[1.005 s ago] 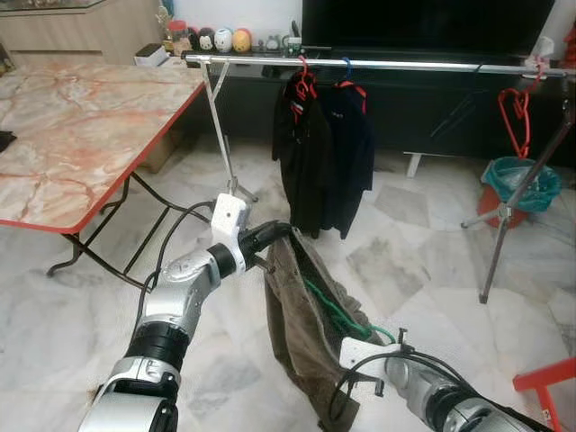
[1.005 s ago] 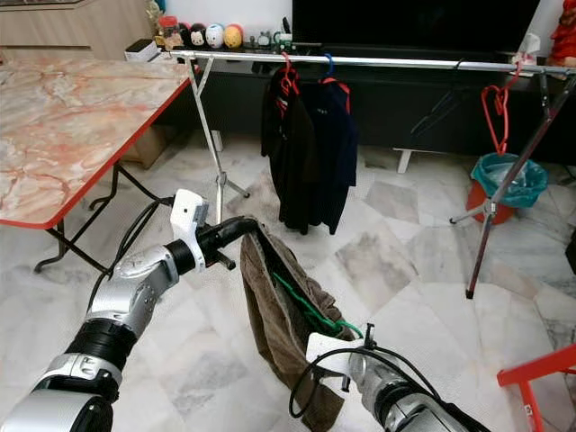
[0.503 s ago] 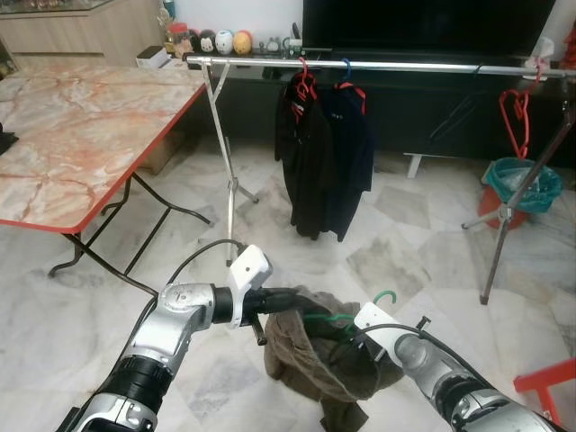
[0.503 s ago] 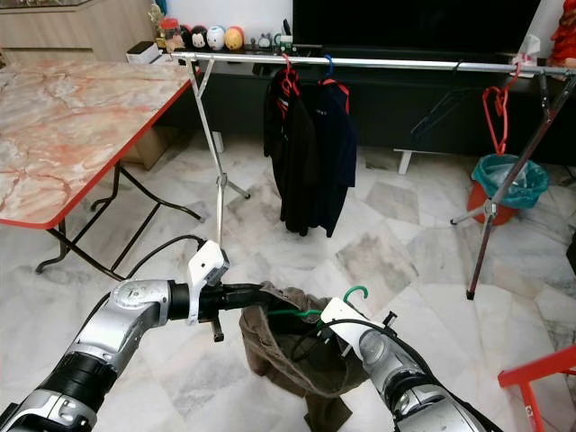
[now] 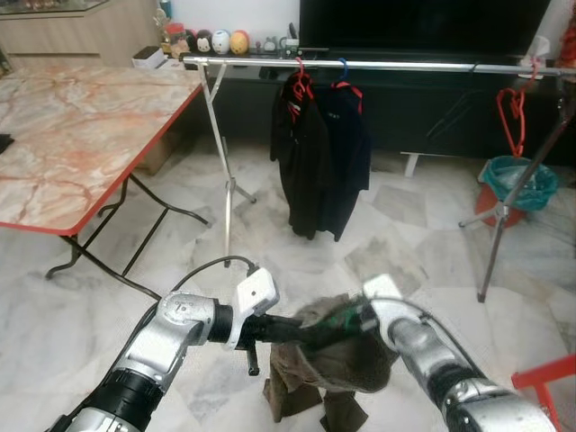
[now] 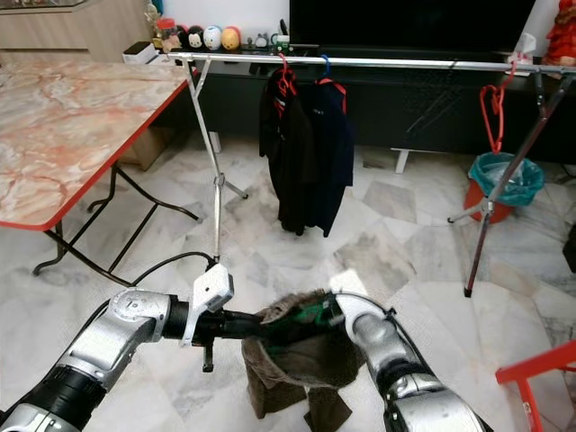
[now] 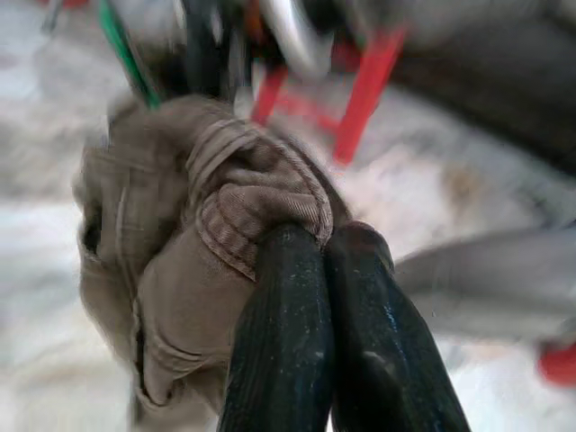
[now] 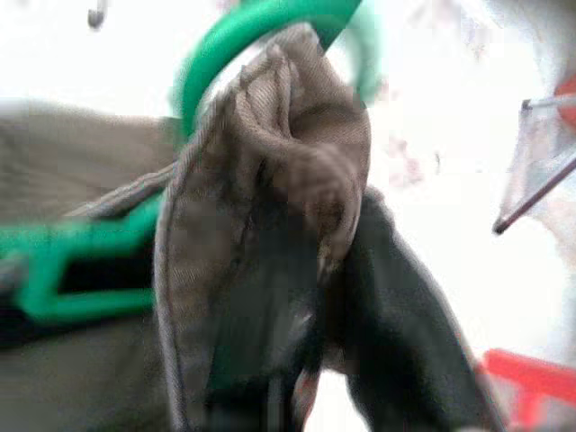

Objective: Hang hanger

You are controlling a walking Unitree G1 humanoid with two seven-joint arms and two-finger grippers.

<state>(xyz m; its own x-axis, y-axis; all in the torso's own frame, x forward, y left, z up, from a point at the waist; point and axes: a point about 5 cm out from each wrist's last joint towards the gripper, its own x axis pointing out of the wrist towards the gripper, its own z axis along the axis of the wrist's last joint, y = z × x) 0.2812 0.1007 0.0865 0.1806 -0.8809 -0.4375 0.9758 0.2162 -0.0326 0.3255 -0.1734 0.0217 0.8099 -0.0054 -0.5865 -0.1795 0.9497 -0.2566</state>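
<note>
A brown garment (image 5: 337,360) hangs bunched low over the floor, with a green hanger (image 6: 310,313) threaded inside it. My left gripper (image 5: 292,330) is shut on a fold of the brown cloth (image 7: 261,207). My right gripper (image 5: 351,317) meets it from the right, shut on the brown cloth's edge, with cloth draped over its fingers. Beyond them runs the silver clothes rail (image 5: 405,65), well above both grippers. Two dark garments (image 5: 319,153) hang from it on a red and a blue hanger.
A marble-top folding table (image 5: 72,135) with a red edge stands at the left. The rail's slanted legs (image 5: 220,153) reach the floor. A spare red hanger (image 5: 513,108) hangs at the rail's right end above a teal bin (image 5: 517,180). A red frame (image 5: 544,373) sits at the lower right.
The garment hung long between the two grippers; now it is bunched up. The left gripper has dropped and the right gripper has risen, and the two have closed in on each other.
</note>
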